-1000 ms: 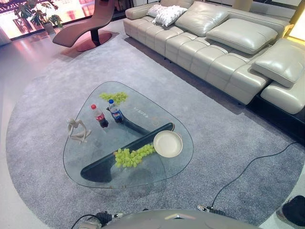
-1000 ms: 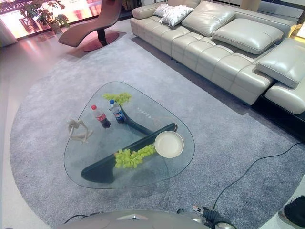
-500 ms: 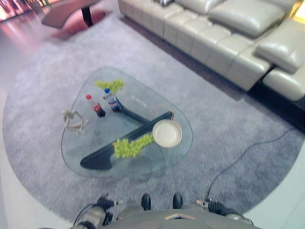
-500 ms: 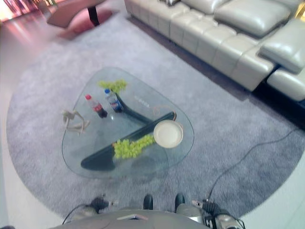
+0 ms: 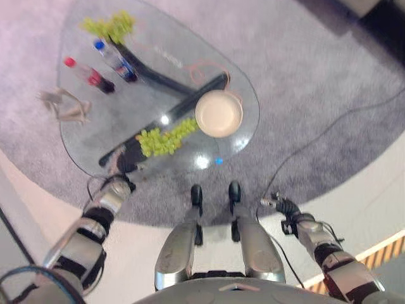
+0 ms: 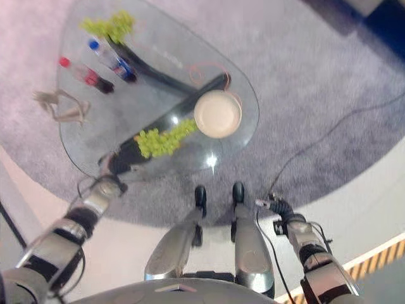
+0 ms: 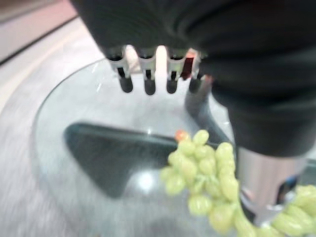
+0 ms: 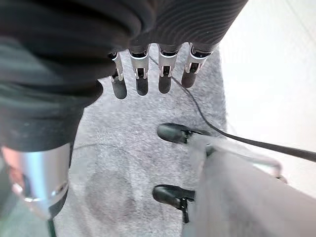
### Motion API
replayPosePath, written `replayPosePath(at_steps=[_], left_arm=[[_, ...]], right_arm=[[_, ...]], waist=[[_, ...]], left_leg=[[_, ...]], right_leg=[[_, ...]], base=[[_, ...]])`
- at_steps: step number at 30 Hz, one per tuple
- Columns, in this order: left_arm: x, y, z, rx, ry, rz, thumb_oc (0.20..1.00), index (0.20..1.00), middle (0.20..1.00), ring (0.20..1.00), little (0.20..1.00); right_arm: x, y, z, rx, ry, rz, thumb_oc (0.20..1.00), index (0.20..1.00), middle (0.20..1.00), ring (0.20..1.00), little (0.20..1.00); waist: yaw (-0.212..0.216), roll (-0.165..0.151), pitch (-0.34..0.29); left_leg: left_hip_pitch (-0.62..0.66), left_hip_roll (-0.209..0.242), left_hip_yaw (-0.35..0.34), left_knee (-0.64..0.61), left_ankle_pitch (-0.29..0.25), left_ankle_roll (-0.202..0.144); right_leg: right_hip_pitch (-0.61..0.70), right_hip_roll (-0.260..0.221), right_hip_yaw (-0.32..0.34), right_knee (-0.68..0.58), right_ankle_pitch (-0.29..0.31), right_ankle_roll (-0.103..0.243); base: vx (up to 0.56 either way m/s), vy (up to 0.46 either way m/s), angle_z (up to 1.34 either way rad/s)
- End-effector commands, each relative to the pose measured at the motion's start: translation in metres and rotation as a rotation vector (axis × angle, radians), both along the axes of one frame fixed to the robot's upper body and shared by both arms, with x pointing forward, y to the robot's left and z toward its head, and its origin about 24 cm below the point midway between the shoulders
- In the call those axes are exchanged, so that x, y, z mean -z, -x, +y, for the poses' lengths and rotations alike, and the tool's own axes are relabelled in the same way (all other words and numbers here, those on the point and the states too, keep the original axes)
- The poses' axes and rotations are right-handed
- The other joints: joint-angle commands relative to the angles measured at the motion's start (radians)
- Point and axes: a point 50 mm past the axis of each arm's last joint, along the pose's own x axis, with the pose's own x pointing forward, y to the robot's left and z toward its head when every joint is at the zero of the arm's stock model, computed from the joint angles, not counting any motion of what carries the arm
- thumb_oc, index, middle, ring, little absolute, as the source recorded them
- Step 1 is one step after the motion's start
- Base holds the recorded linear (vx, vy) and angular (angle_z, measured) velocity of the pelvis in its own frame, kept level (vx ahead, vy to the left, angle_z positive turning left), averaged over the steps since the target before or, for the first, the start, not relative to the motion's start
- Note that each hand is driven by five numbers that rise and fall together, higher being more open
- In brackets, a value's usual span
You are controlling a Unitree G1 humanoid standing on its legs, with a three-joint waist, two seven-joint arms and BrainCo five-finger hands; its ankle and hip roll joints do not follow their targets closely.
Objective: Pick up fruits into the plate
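Hands first: the left hand (image 5: 116, 188) hangs at the near edge of the clear glass table (image 5: 243, 130), its fingers (image 7: 146, 74) straight and relaxed in its wrist view, holding nothing. Just past those fingers lies a bunch of green grapes (image 5: 161, 137) on the glass, over the dark curved base (image 7: 113, 153) that shows through the tabletop. The left hand is close to this bunch but not touching it.

The right hand (image 5: 283, 208) hangs low at the robot's right side, well apart from the table, above the grey carpet (image 8: 123, 163). Its fingers (image 8: 140, 74) are also straight and loose, with nothing between them.

Beside the near grapes, touching or nearly touching their right end, sits a round cream plate (image 5: 219, 113) with nothing on it. Farther across the table are a second bunch of green grapes (image 5: 109, 26), a blue-capped plastic bottle (image 5: 112, 58) and a red-capped dark soda bottle (image 5: 88, 73), both standing upright. A pale figurine (image 5: 63, 105) stands near the table's left edge.
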Motion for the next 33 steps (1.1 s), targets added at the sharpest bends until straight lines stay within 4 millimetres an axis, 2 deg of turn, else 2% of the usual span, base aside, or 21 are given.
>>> replayPosePath(at_steps=[1, 2, 4, 5, 10, 21, 25, 29, 33], left_arm=[[-0.024, -0.006, 0.018, -0.072, -0.19, -0.049, 1.0, 1.0, 1.0, 1.0, 1.0], [-0.034, -0.011, 0.021, -0.08, -0.235, -0.058, 1.0, 1.0, 1.0, 1.0, 1.0], [-0.04, -0.013, 0.021, -0.081, -0.266, -0.056, 1.0, 1.0, 1.0, 1.0, 1.0], [-0.054, -0.021, 0.022, -0.09, -0.348, -0.056, 1.0, 1.0, 1.0, 1.0, 1.0], [-0.072, -0.032, 0.021, -0.104, -0.471, -0.025, 1.0, 1.0, 1.0, 1.0, 1.0], [-0.078, -0.039, 0.02, -0.146, -0.524, 0.054, 1.0, 1.0, 1.0, 1.0, 1.0], [-0.071, -0.036, 0.026, -0.195, -0.529, 0.164, 1.0, 1.0, 1.0, 1.0, 1.0], [-0.069, -0.033, 0.03, -0.236, -0.506, 0.19, 1.0, 1.0, 1.0, 1.0, 1.0], [-0.077, -0.03, 0.039, -0.315, -0.542, 0.194, 1.0, 1.0, 1.0, 1.0, 1.0]], right_arm=[[0.001, 0.007, 0.001, 0.005, -0.027, -0.025, 1.0, 1.0, 1.0, 1.0, 1.0], [0.0, 0.005, 0.002, 0.008, -0.034, -0.038, 1.0, 1.0, 1.0, 1.0, 1.0], [-0.001, 0.004, 0.003, 0.011, -0.039, -0.045, 1.0, 1.0, 1.0, 1.0, 1.0], [-0.004, 0.0, 0.006, 0.011, -0.047, -0.06, 1.0, 1.0, 1.0, 1.0, 1.0], [-0.009, -0.009, 0.012, 0.019, -0.077, -0.097, 1.0, 1.0, 1.0, 1.0, 1.0], [-0.02, -0.022, 0.023, 0.018, -0.122, -0.173, 1.0, 1.0, 1.0, 1.0, 1.0], [-0.029, -0.031, 0.032, 0.008, -0.158, -0.224, 1.0, 1.0, 1.0, 1.0, 1.0], [-0.034, -0.036, 0.038, -0.003, -0.178, -0.255, 1.0, 1.0, 1.0, 1.0, 1.0], [-0.04, -0.041, 0.042, -0.003, -0.229, -0.288, 1.0, 1.0, 1.0, 1.0, 1.0]], waist=[[-0.02, -0.038, -0.023], [-0.023, -0.041, -0.023], [-0.024, -0.043, -0.023], [-0.03, -0.05, -0.023], [-0.05, -0.066, -0.023], [-0.077, -0.106, -0.023], [-0.089, -0.13, -0.023], [-0.096, -0.143, -0.023], [-0.108, -0.163, -0.023]], left_leg=[[-0.069, -0.017, -0.02, 0.131, -0.12, 0.024], [-0.094, -0.018, -0.021, 0.138, -0.117, 0.024], [-0.109, -0.019, -0.021, 0.143, -0.116, 0.024], [-0.15, -0.021, -0.022, 0.156, -0.111, 0.024], [-0.232, -0.019, -0.018, 0.191, -0.107, 0.022], [-0.361, -0.022, -0.005, 0.256, -0.113, 0.014], [-0.419, -0.023, -0.009, 0.291, -0.118, 0.011], [-0.451, -0.021, -0.008, 0.309, -0.121, 0.01], [-0.494, -0.022, -0.009, 0.33, -0.124, 0.008]], right_leg=[[-0.134, 0.015, 0.033, 0.218, -0.118, 0.044], [-0.162, 0.02, 0.037, 0.232, -0.119, 0.044], [-0.179, 0.022, 0.039, 0.241, -0.12, 0.044], [-0.22, 0.029, 0.044, 0.262, -0.121, 0.044], [-0.303, 0.048, 0.057, 0.3, -0.122, 0.041], [-0.421, 0.076, 0.077, 0.34, -0.117, 0.041], [-0.472, 0.092, 0.086, 0.363, -0.117, 0.039], [-0.499, 0.102, 0.089, 0.372, -0.114, 0.037], [-0.534, 0.114, 0.095, 0.377, -0.107, 0.036]], base=[[-0.08, -0.016, -0.2], [-0.07, -0.02, -0.17], [-0.05, -0.02, -0.15], [-0.06, -0.022, -0.1], [-0.04, -0.013, -0.07], [-0.03, 0.007, -0.07], [0.0, 0.001, -0.01], [-0.02, 0.002, -0.08], [-0.01, 0.023, -0.06]])
